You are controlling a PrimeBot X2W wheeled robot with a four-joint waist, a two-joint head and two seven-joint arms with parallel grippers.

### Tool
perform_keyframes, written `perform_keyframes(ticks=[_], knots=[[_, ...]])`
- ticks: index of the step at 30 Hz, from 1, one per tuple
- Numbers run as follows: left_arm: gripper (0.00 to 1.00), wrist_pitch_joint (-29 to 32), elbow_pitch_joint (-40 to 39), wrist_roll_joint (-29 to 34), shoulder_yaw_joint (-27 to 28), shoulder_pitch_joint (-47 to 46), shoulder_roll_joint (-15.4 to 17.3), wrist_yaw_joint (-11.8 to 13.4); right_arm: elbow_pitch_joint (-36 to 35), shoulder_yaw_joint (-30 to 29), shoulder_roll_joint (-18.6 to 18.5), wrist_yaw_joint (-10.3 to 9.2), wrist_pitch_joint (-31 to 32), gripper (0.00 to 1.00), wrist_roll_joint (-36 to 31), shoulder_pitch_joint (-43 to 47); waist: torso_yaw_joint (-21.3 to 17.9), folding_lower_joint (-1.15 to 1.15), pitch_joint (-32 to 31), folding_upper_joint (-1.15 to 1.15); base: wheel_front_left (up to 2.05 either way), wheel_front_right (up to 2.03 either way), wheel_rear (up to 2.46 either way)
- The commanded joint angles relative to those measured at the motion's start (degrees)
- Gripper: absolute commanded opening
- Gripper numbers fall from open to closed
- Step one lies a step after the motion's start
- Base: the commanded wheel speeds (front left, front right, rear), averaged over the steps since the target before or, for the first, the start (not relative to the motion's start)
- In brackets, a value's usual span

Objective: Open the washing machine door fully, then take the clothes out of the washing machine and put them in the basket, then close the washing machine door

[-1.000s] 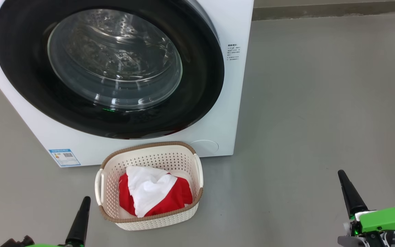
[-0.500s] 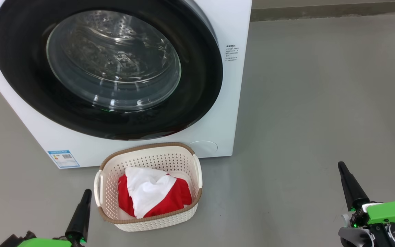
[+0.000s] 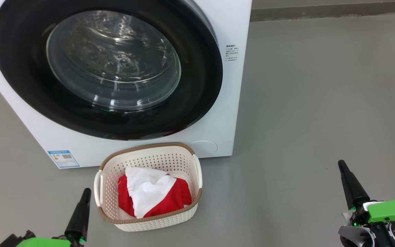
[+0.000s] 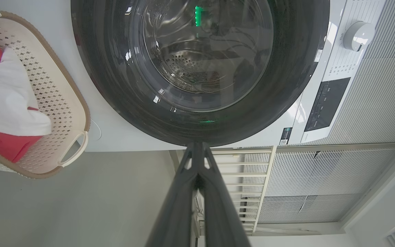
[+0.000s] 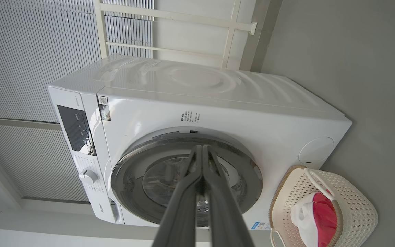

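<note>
grey smooth floor (image 3: 321,103) bearing the large white front-loading washing machine (image 3: 240,113), head view. the round washing machine door (image 3: 201,85), with a glossy black rim and a bulging clear glass centre, lies closed flat against the front. the perforated steel drum (image 3: 115,51) shows through the glass. a small blue label (image 3: 63,158) marks the lower front corner.

just before the machine, below the door's lower edge, stands the small cream-white perforated plastic basket (image 3: 149,221) with a brown woven-look rim. the clothes lie inside it: a red garment (image 3: 175,199) with a white piece (image 3: 147,190) draped over it.

my left gripper (image 3: 87,191) points up at lower left, near the basket's left handle but apart from it, jaws pressed together and holding nothing. my right gripper (image 3: 340,164) stands at lower right, well apart from basket and machine, likewise closed and empty.

wrist views: my long dark fingers (image 4: 180,206) meet at their tips, aimed toward the door. white slatted wall panels (image 5: 29,41) stand behind the machine.
</note>
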Motion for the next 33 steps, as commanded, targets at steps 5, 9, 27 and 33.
perform_keyframes(ticks=[5, 9, 27, 33], knots=[[0.00, 0.5, -1.1, -0.6, 2.1, -2.2, 0.5, -0.4, -1.7, 0.9, -0.7, 0.03, 0.3, 0.00, 0.0, -2.4, 0.0, 0.00, 0.0, 0.00, 0.00, 0.00, 0.00], [0.00, 0.5, -1.1, -0.6, 2.1, -2.2, 0.5, -0.4, -1.7, 0.9, -0.7, 0.03, 0.4, 0.00, 0.0, -2.4, 0.0, 0.00, 0.0, 0.00, 0.00, 0.00, 0.00], [0.00, 0.6, -1.1, -0.5, 2.3, -2.2, 0.4, -0.4, -1.7, 0.7, -0.5, 0.03, 0.5, 0.00, -0.2, -2.4, 0.0, 0.00, 0.0, 0.00, 0.00, 0.00, 0.00], [0.00, 0.7, -1.1, -0.4, 2.3, -2.2, 0.4, -0.4, -1.7, 0.6, -0.5, 0.03, 0.5, 0.00, -0.2, -2.4, 0.0, 0.00, 0.0, 0.00, 0.00, 0.00, 0.00]])
